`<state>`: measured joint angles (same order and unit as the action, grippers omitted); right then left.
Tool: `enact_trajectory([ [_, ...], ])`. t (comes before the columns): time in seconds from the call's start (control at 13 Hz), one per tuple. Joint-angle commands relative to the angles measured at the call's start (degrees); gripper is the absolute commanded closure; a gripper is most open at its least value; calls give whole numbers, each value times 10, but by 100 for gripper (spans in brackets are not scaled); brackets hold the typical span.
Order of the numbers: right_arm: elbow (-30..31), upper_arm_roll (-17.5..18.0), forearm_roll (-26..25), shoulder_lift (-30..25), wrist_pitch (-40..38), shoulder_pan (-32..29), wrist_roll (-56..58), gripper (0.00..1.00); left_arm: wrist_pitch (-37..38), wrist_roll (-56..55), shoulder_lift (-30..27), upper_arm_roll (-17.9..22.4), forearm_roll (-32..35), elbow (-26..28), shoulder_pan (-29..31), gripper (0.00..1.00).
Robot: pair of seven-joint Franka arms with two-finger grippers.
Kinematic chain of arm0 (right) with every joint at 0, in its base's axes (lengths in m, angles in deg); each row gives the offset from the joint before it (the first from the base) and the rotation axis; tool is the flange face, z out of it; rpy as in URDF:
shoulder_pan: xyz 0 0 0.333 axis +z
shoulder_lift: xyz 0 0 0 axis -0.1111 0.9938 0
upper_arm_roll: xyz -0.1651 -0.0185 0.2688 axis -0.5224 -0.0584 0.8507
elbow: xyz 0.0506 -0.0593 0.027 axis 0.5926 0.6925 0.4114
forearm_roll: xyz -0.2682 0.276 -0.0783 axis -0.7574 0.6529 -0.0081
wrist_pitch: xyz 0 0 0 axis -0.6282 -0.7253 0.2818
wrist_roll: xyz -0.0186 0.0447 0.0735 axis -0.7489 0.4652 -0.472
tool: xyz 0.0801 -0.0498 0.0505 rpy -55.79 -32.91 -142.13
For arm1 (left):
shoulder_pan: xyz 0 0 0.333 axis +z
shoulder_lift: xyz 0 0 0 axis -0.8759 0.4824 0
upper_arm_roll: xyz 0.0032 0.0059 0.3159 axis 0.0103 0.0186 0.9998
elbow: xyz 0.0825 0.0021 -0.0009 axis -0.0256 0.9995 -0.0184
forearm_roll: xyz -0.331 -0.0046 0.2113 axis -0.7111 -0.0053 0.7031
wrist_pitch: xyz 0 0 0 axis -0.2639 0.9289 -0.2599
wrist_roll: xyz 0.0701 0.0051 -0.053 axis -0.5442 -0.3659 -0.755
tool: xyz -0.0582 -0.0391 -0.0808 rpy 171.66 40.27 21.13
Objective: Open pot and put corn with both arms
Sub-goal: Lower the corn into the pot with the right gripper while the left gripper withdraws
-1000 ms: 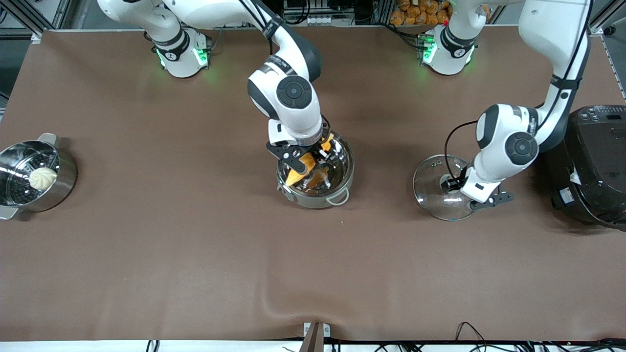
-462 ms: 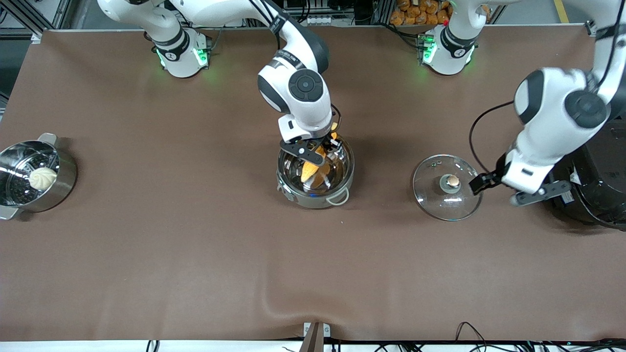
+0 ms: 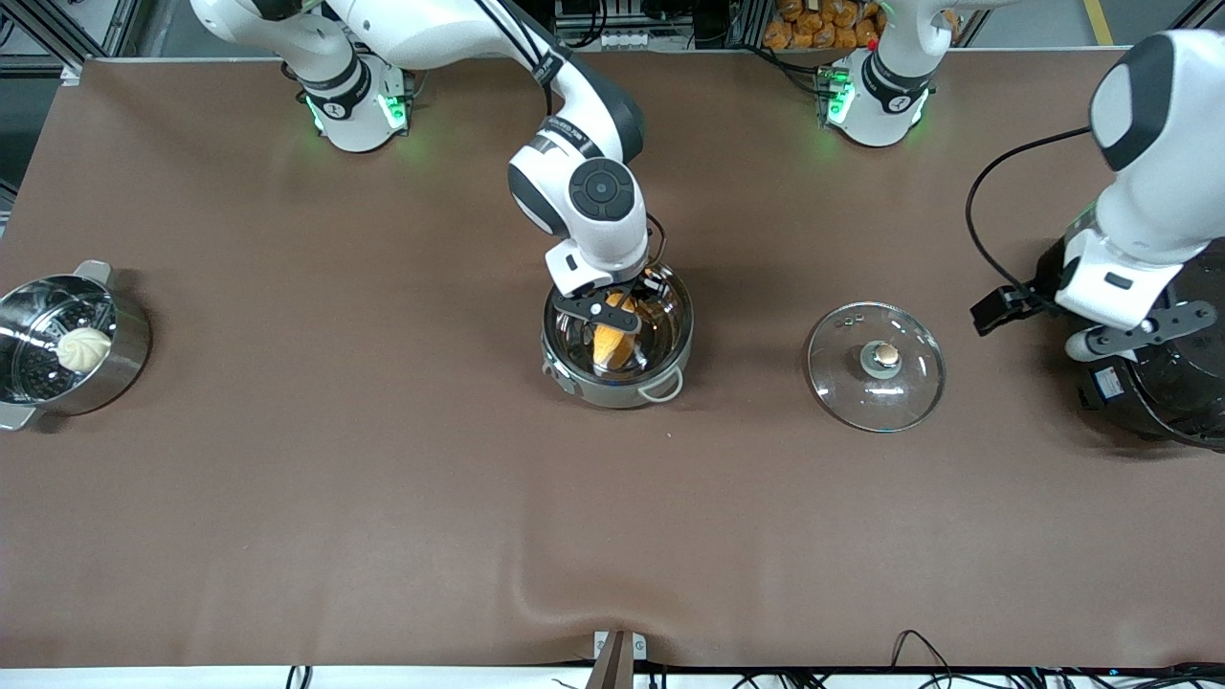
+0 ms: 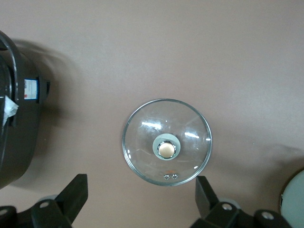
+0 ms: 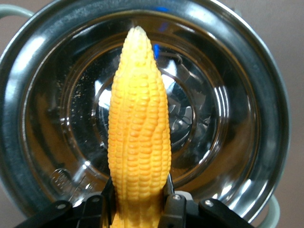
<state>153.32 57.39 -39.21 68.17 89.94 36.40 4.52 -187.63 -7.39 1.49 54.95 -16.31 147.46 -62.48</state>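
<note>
The shiny steel pot (image 3: 660,368) stands open mid-table, its lid off. My right gripper (image 3: 617,311) is over it, shut on the yellow corn cob (image 3: 611,344), which hangs tip-down inside the pot. In the right wrist view the corn (image 5: 139,128) fills the middle of the pot (image 5: 42,71), clamped at its thick end between the black fingers (image 5: 178,209). The clear glass lid (image 3: 876,366) with its tan knob lies flat on the table toward the left arm's end. My left gripper (image 3: 1081,330) is open and empty, raised beside the lid. The left wrist view looks down on the lid (image 4: 166,141).
A big black rice cooker (image 3: 1172,402) stands at the left arm's end, under the left hand. A steel steamer pot (image 3: 124,359) with a white bun (image 3: 83,348) sits at the right arm's end. A brown cloth (image 3: 383,517) covers the table.
My left gripper let go of the lid knob, rose and moved off toward the rice cooker. My right gripper turned the corn more upright and lowered it deeper into the pot.
</note>
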Motion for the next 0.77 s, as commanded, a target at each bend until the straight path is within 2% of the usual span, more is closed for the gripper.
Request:
enact_trajectory([
  [0.0, -11, 2, -56, 6, 13, -4, 6, 0, 27, 43, 9, -3, 6, -40, 17, 0],
  [0.15, -13, -1, -60, 5, 17, -21, 15, 0, 37, 62, 5, -4, 6, -42, 24, 0],
  [0.38, -15, 2, -50, -7, 13, -36, 24, 0, 95, 65, 3, -3, 7, -69, 25, 0],
  [0.46, -15, 2, -31, -11, 12, -36, 24, 0, 99, 73, 2, -4, 7, -70, 25, 0],
  [0.54, -11, 0, 11, -36, 10, -40, 29, 0, 104, 90, -2, -4, 7, -70, 34, 0],
  [0.69, -7, 1, 52, -98, -47, -83, 83, 0, 106, 116, -6, -8, 6, -70, 43, 0],
])
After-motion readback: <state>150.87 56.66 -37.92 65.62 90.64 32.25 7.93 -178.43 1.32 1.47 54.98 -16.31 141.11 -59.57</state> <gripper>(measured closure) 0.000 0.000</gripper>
